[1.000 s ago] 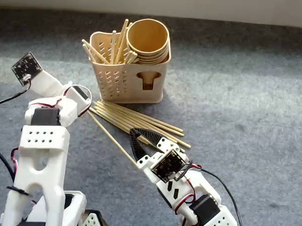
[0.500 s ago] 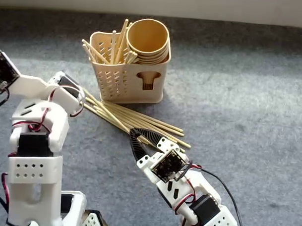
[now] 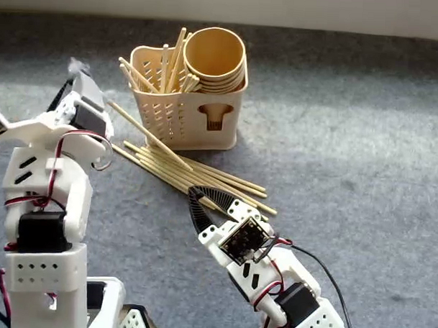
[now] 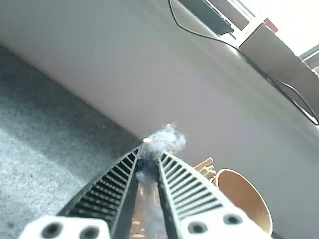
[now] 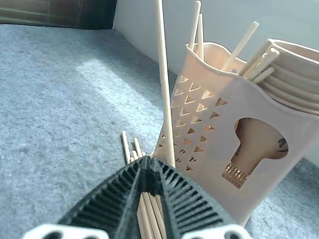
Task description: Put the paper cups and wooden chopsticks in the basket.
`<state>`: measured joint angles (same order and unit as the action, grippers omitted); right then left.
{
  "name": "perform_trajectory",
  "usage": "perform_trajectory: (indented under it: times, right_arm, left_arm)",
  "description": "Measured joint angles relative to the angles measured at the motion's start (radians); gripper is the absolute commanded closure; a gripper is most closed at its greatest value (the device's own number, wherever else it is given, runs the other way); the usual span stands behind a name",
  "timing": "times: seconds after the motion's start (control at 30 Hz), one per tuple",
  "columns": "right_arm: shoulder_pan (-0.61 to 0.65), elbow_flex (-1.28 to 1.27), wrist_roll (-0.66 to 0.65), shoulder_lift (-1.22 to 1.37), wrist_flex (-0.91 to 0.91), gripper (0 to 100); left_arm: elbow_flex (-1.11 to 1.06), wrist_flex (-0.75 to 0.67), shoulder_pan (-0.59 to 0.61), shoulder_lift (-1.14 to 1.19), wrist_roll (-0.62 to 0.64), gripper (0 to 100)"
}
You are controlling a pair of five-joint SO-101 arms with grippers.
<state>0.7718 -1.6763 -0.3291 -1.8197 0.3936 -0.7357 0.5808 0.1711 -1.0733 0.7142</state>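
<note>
Left gripper (image 4: 149,152) is up beside the basket (image 3: 188,127), jaws clamped on one end of a chopstick (image 3: 148,136) that slants down toward the pile (image 3: 218,182) on the carpet, while the cups (image 3: 215,56) already sit stacked in the basket. To do this well, I'd lift until the low end clears the rim, tip the stick steeper, and release only once its tip is inside, next to the cups. Right gripper (image 5: 149,169) sits at the pile, jaws together; whether they pinch a stick, I cannot tell.
</note>
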Motion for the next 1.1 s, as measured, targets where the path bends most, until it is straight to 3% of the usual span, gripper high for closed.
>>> perform_trajectory:
  times: [0.27,0.57,0.93,1.1]
  right_arm:
    - [0.0,0.0,0.0,0.0,0.0,99.3]
    - [0.0,0.0,0.0,0.0,0.0,99.3]
    - [0.0,0.0,0.0,0.0,0.003,99.3]
    - [0.0,0.0,0.0,0.0,0.02,99.3]
  left_arm:
    - [0.0,-0.129,0.044,-0.038,0.0,100]
    - [0.014,-0.153,0.044,-0.037,0.0,100]
    - [0.101,-0.14,0.061,-0.038,-0.107,99]
    - [0.101,-0.206,0.061,-0.038,-0.163,99]
